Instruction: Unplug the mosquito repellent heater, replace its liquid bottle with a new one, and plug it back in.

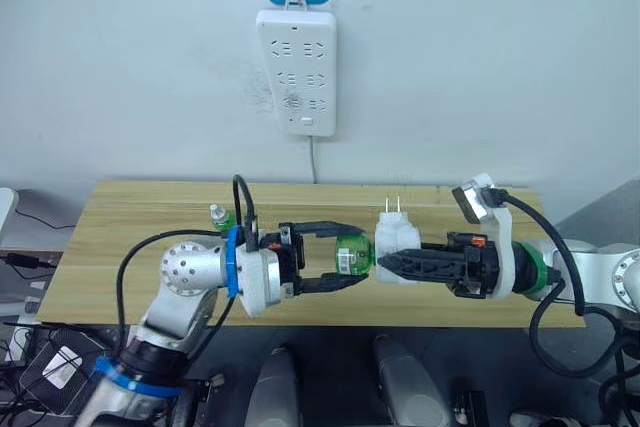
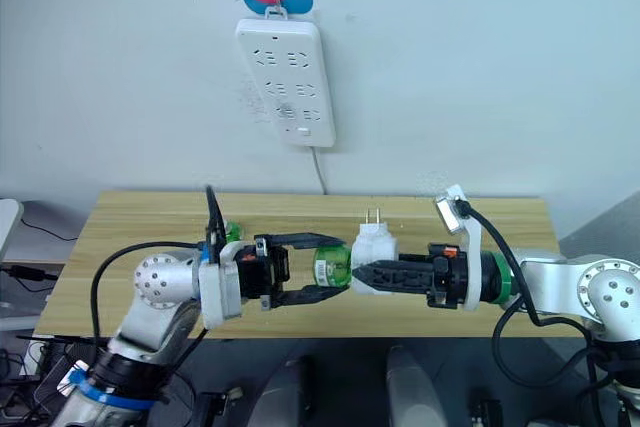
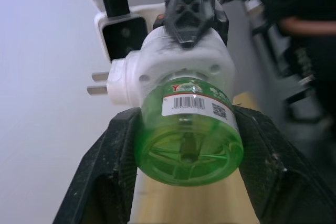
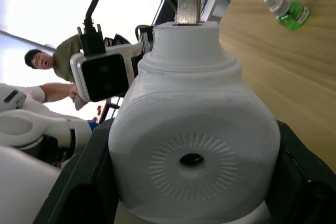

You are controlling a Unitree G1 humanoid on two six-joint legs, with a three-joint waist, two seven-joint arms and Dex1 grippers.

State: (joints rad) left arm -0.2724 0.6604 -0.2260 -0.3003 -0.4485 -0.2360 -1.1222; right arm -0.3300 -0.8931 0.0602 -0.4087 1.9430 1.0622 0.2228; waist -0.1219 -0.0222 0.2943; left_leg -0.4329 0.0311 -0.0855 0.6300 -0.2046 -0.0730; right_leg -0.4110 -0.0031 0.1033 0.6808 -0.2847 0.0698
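- mosquito repellent heater (image 1: pixel 397 243): white, unplugged, held above the desk (image 1: pixel 130 247) with its two prongs pointing up; clamped between the jaws of the right gripper (image 1: pixel 392 265).
- liquid bottle (image 1: pixel 353 253): translucent green, barcode label visible, seated in the heater's left-facing end; flanked by the jaws of the left gripper (image 1: pixel 352 254), which lie along both sides of it; whether the grip is firm cannot be told.
- new bottle (image 1: pixel 222 216): green with a white cap, standing on the desk behind the left arm, well apart from the heater.
- power strip (image 1: pixel 296 72): white, hung on the wall above the desk, cord running down; sockets unoccupied.
- person (image 4: pixel 50 64): seen in the right wrist view, in the background.
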